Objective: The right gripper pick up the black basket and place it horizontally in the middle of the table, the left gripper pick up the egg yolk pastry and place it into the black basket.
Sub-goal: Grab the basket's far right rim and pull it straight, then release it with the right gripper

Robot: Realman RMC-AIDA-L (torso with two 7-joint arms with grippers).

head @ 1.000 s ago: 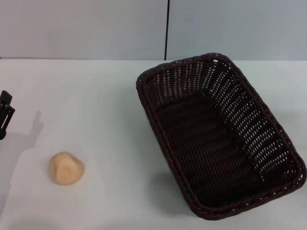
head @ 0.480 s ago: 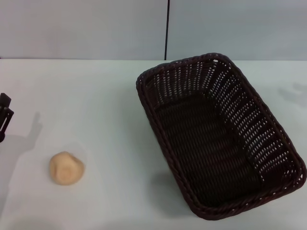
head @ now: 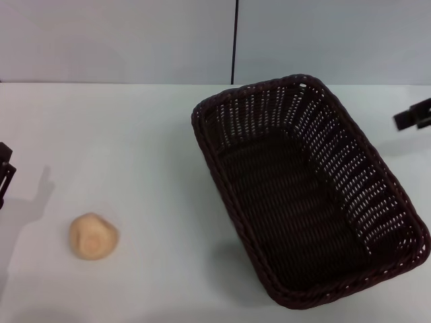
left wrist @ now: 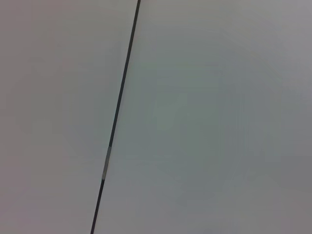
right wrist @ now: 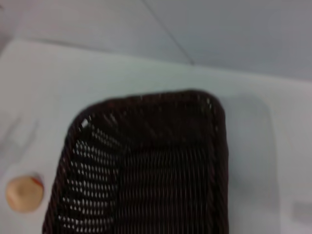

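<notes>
Basket: the black basket [head: 306,192] is seen on the right half of the table [head: 135,134]. It is big, a long box shape w/ rounded corners. It is woven wicker, very dark. The sides lean outward and have little holes that light shows through. The rim is a thick braid. The bottom is a tight weave. It sits at a slant, one short end toward the far wall, the other near the front edge.

Basket, right wrist view: the black basket [right wrist: 156,165] is seen from above, blurry, w/ the same holey side and braided rim.

Pastry: the egg yolk pastry [head: 93,236] is on the table at front left, well apart from the basket. It is small, round, like a dome, smooth, pale tan-orange. It is seen again as a small round blob [right wrist: 24,193] beside the basket in the right wrist view.

Table: white, flat, plain, smooth.

Right gripper: the right gripper [head: 414,116] is seen as a black bit at the right edge, above the table, beside the basket's far right side, not touching it. Open or closed: can't be told.

Left gripper: the left gripper [head: 4,176] is seen as a thin black bit at the left edge. Open or closed: can't be told.

Change vs. 0.5 s ago: the right gripper has come into view; only its shadow was seen before. The left gripper is lower and less is seen. Basket and pastry have not moved.
</notes>
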